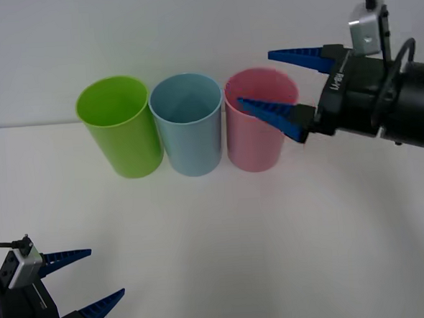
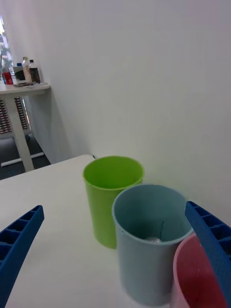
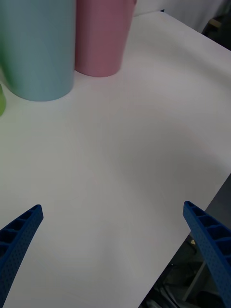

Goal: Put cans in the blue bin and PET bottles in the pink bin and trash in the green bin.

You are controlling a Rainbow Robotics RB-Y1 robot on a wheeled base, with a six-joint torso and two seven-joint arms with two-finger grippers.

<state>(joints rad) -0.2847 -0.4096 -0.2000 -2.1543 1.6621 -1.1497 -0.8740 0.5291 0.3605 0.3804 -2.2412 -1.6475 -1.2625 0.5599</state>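
White table (image 1: 223, 230), white wall behind. Front view: green bin (image 1: 120, 126), blue bin (image 1: 188, 123), pink bin (image 1: 260, 118) in a row at the back, touching or nearly so. Right gripper (image 1: 273, 79) raised at the pink bin's rim, fingers spread, lower finger across the bin mouth, nothing pinched. Left gripper (image 1: 90, 278) parked low at the near left edge, fingers spread, empty.

Right wrist view: green bin (image 2: 113, 197), then blue bin (image 2: 149, 240), then pink bin (image 2: 192, 279) cut off at the corner. Small pale shape at the blue bin's bottom, too dim to identify. Side desk (image 2: 24, 89) with bottles (image 2: 24, 72) far off by the wall.

Left wrist view: blue bin (image 3: 38, 48) and pink bin (image 3: 103, 36), tops cropped; sliver of green bin (image 3: 2, 101) at the edge. Bare table (image 3: 120, 168) between spread fingers (image 3: 19, 236), table edge dropping to floor.
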